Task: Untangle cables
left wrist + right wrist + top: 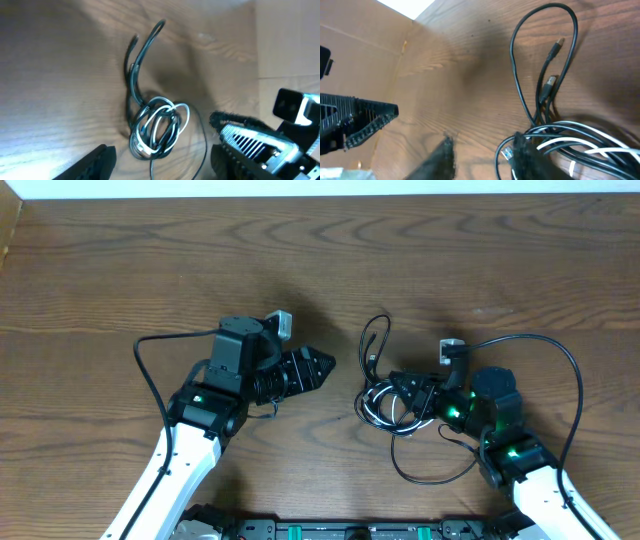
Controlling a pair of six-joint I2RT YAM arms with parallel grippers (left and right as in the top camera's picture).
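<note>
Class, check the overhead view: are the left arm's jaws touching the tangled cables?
No, bare table separates the left jaws from the cables, which lie by the right arm.

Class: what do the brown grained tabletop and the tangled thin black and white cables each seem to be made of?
Brown grained tabletop: wood or wood-look laminate, matte; flowing grain lines show. Thin black and white cables: probably plastic-sheathed, smooth, slightly glossy; they catch light and bend in soft loops.
</note>
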